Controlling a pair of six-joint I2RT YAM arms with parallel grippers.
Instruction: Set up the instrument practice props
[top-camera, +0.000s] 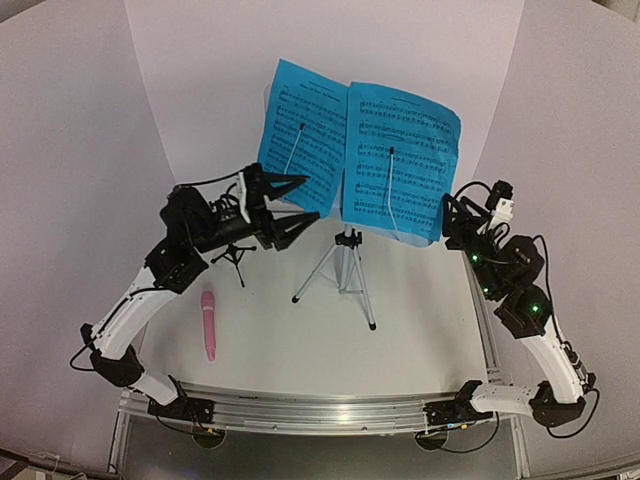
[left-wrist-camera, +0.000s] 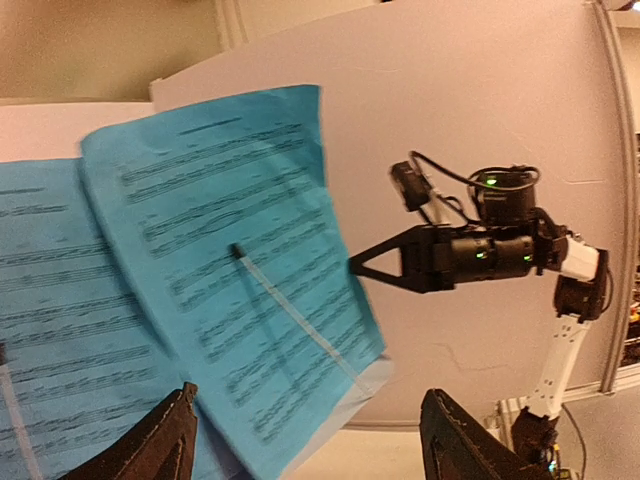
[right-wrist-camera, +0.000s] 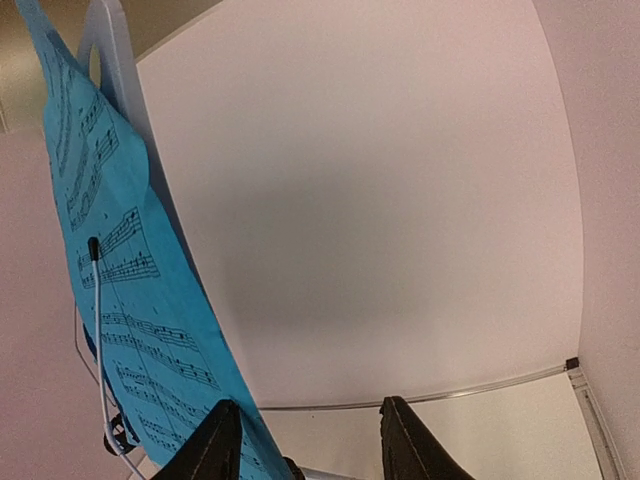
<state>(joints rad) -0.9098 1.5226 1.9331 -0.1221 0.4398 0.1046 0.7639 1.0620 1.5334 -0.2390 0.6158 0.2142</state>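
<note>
Blue sheet-music pages (top-camera: 415, 130) (black staves), side by side

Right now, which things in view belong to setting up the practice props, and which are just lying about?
Part of the job:
blue sheet-music pages
music stand on silver tripod legs
pink microphone
small black tripod mount

Not part of it, only fixtures:
white table
metal rail along its near edge
white backdrop
</note>
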